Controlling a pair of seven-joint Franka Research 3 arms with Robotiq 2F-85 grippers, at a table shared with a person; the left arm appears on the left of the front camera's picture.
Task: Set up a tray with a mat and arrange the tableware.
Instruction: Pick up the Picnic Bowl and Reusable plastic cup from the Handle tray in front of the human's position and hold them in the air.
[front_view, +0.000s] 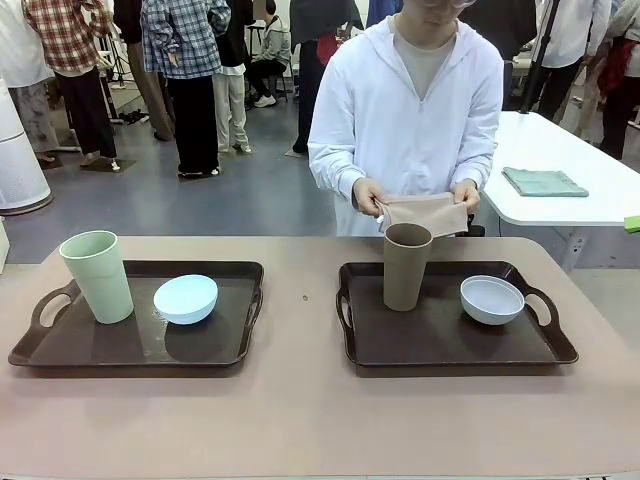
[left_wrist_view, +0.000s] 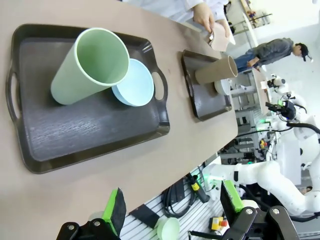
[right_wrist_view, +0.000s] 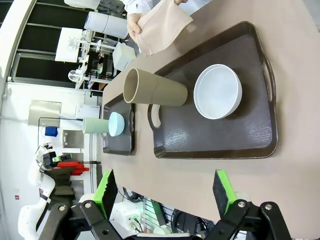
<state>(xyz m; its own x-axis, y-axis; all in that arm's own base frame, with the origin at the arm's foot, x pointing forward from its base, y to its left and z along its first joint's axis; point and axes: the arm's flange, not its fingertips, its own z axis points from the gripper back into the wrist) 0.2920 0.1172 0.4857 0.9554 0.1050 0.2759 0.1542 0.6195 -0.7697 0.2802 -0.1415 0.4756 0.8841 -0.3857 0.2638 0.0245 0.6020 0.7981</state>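
Note:
Two dark brown trays rest on the table. The left tray (front_view: 60, 350) (left_wrist_view: 90, 135) holds a pale green tumbler (front_view: 97, 276) (left_wrist_view: 90, 65) and a light blue bowl (front_view: 186, 298) (left_wrist_view: 135, 85). On the right tray (front_view: 440, 345) (right_wrist_view: 220, 135) stand a brown tumbler (front_view: 407, 265) (right_wrist_view: 155, 90) and a whitish bowl (front_view: 492, 299) (right_wrist_view: 218, 91). A person at the far side holds a folded beige mat (front_view: 428, 212) (right_wrist_view: 162, 27) in both hands above the table edge. My left gripper (left_wrist_view: 172, 207) is open above the table's near edge. My right gripper (right_wrist_view: 165, 192) is open too, off the right tray's near side.
A folded green cloth (front_view: 543, 181) lies on a white table (front_view: 590, 200) at the back right. Bare tabletop (front_view: 300, 300) runs between the two trays. Several people stand in the background.

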